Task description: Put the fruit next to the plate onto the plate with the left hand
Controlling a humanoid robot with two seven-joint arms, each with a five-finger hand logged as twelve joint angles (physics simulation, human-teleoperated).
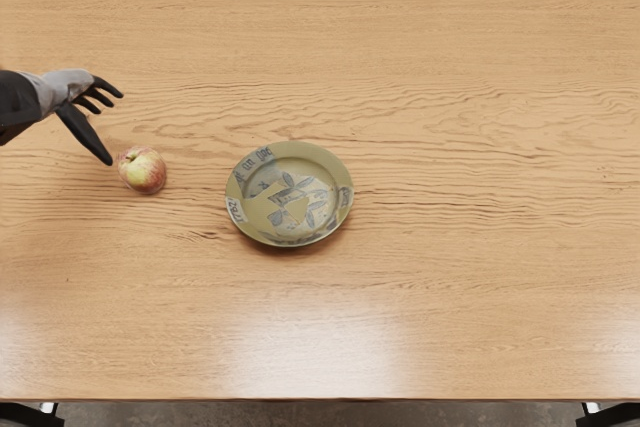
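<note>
- The robot's left hand [72,97] hung over the wooden table [450,277] at the picture's left edge, fingers spread and holding nothing, with one dark digit pointing down toward the apple [143,169].
- The apple sat on the table a little left of the patterned plate [289,193], clear of its rim and not yet grasped.
- The likely risk: the round apple could roll away if that leading digit nudged it before the other fingers closed round it.
- A shallow grasp might let it slip during the carry, and a hard set-down could send it over the plate's low rim.
</note>
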